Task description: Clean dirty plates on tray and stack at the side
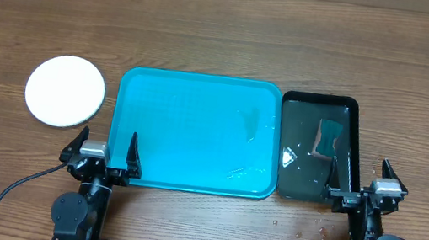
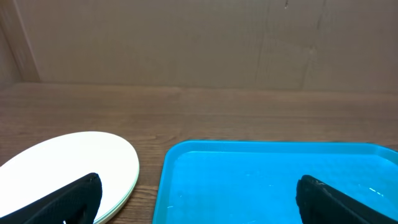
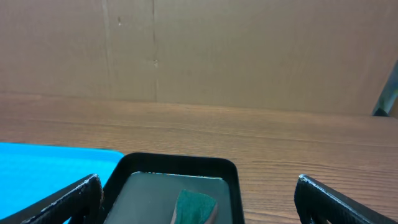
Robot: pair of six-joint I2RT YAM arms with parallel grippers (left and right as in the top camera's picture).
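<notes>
The turquoise tray [image 1: 195, 134] lies in the middle of the table with no plates on it, only some wet streaks; it also shows in the left wrist view [image 2: 273, 180]. The plates [image 1: 65, 91] sit stacked on the table to the tray's left, white one on top, and in the left wrist view [image 2: 68, 165] a yellow-green rim shows under it. The light blue plate is hidden. My left gripper [image 1: 103, 152] is open and empty at the tray's front left corner. My right gripper [image 1: 366, 189] is open and empty at the black tray's front right corner.
A narrow glossy black tray [image 1: 317, 148] holding water and a green sponge [image 1: 327, 139] lies right of the turquoise tray; both show in the right wrist view, tray [image 3: 177, 168] and sponge [image 3: 194, 206]. Water drops lie on the table near the black tray's front. A cardboard wall stands behind the table.
</notes>
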